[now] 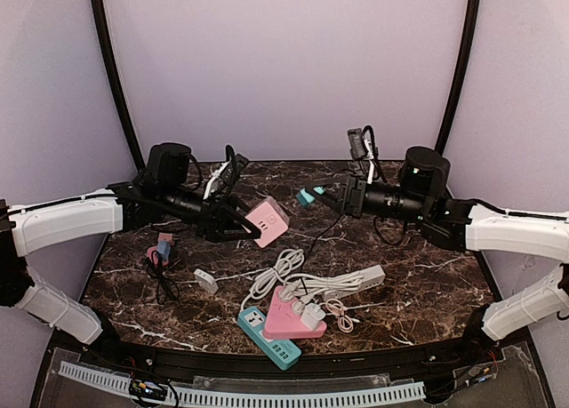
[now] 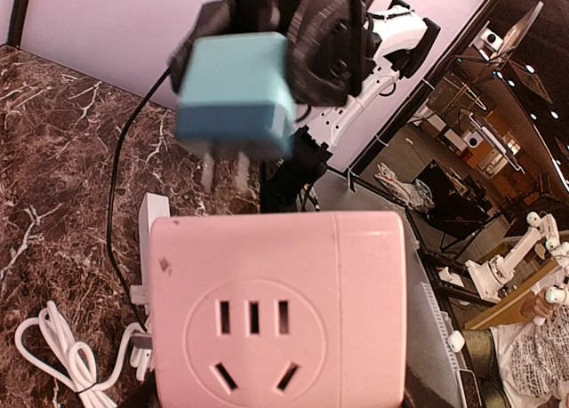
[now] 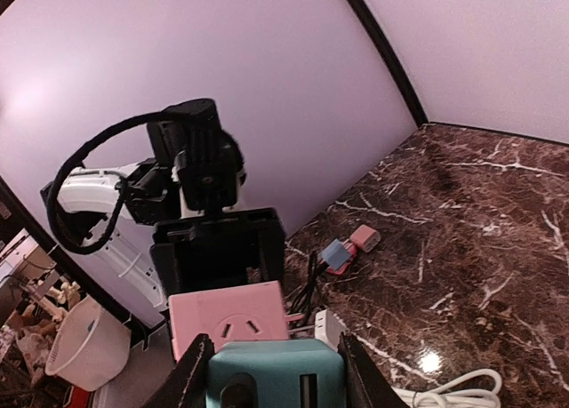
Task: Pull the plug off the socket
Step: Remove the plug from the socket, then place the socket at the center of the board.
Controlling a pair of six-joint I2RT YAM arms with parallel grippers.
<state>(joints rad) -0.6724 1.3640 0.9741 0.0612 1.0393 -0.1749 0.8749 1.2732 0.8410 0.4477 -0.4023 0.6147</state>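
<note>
Beneath teal plug (image 1: 310, 195) and pink socket (image 1: 268, 221), white cable loops (image 1: 274, 272), pink power strip (image 1: 286, 319).

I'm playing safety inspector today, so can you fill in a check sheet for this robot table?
Surface: dark marble table, white veins.
Job's things: teal plug is out of the pink socket cube, prongs bare, a gap between.
Clutter: teal power strip, pink triangular socket with white plugs in it, white power strip, small white adapter, pink and blue adapters.
Grippers: left gripper shut on the pink socket cube; right gripper shut on the teal plug; both off the table.
Cables: white cord looped on the table; black cord hangs from the teal plug.
Surroundings: lilac walls, black poles.
</note>
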